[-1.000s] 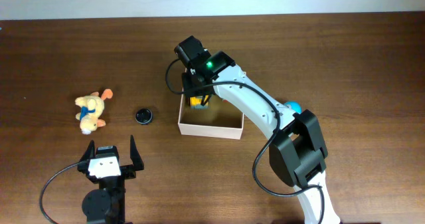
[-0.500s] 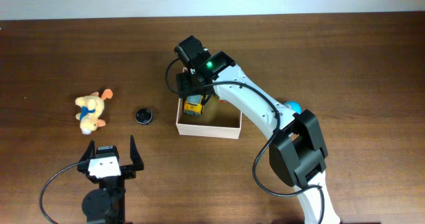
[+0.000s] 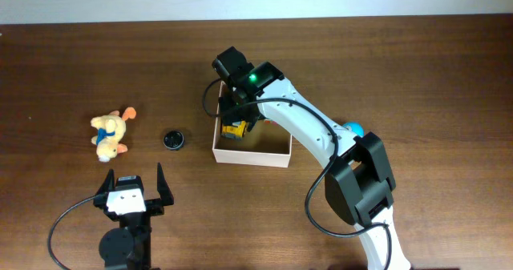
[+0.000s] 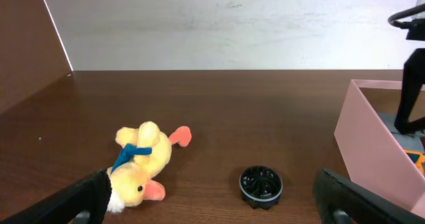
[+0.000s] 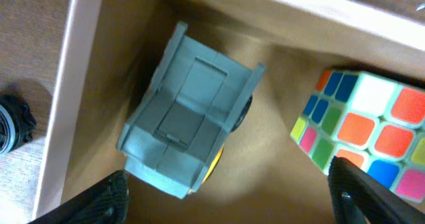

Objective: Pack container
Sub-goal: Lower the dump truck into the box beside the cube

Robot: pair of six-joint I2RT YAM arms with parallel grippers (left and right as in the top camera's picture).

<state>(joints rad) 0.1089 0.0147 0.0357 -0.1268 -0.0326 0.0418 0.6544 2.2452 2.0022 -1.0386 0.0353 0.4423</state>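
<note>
The container (image 3: 252, 157), a shallow box with white walls and a tan inside, sits mid-table. A grey and yellow toy truck (image 3: 233, 130) stands in it on its wheels, also in the right wrist view (image 5: 189, 137) next to a colour cube (image 5: 362, 127). My right gripper (image 3: 240, 108) hangs open and empty just above the truck (image 5: 232, 207). My left gripper (image 3: 132, 194) is open and empty at the front left (image 4: 226, 207), facing a yellow plush duck (image 4: 143, 161) and a black round piece (image 4: 261, 186).
The duck (image 3: 110, 134) and the black round piece (image 3: 173, 139) lie on the brown table left of the container. A blue ball (image 3: 354, 130) shows behind the right arm, right of the container. The container's wall (image 4: 372, 144) is at the right of the left wrist view.
The right gripper let go of the toy truck, which now stands in the container. The gripper has moved slightly sideways. The left arm has not moved.
</note>
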